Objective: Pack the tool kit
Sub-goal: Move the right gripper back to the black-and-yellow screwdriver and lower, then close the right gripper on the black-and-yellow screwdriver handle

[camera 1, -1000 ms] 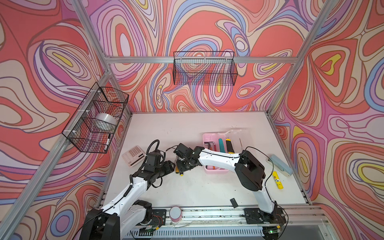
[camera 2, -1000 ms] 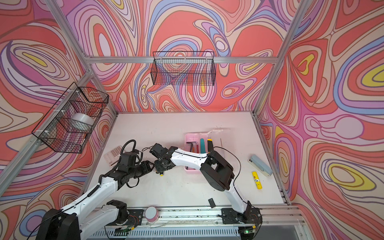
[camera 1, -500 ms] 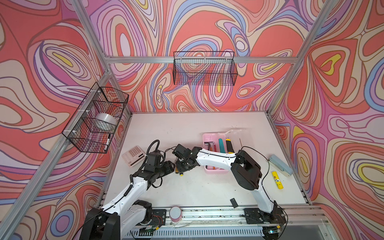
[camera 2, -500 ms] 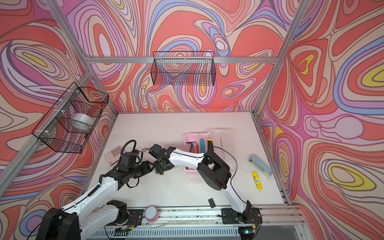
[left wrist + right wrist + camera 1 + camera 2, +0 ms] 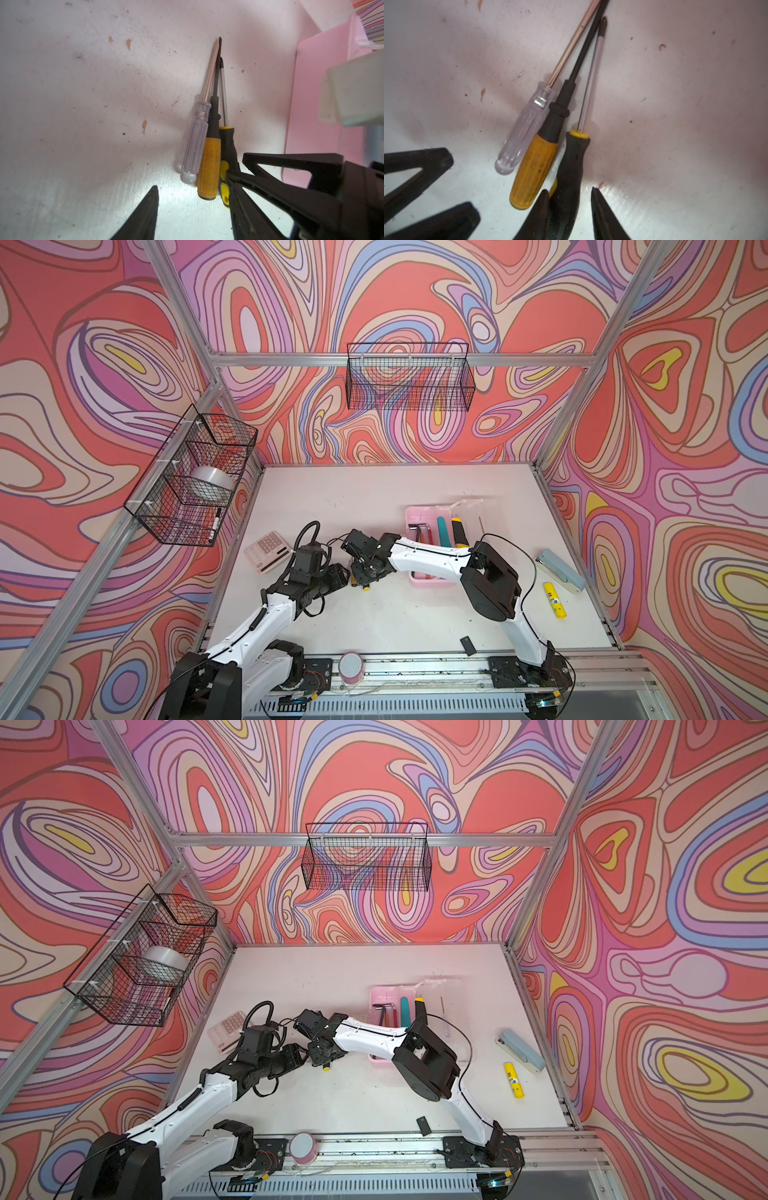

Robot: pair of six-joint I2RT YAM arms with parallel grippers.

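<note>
The tool kit (image 5: 411,517), a pink box with its clear lid (image 5: 468,502) thrown open, stands near the middle of the desk (image 5: 374,626) and is partly filled. From the left: the left claw (image 5: 191,181) is wide and empty, pointed at the butt ends of three screwdrivers (image 5: 215,99). They lie side by side, touching, just left of the box: clear handle (image 5: 195,141), orange handle (image 5: 208,166), black-and-yellow handle (image 5: 571,166). The right claw (image 5: 569,189), reaching across, straddles that last handle with narrow jaws. A gap shows on one side, so I judge it not yet clamped. In the box lie a hex key (image 5: 417,527), a teal knife (image 5: 442,531) and a yellow-black knife (image 5: 458,533). Left to do, I reckon: load the screwdrivers, then shut and latch the lid.
</note>
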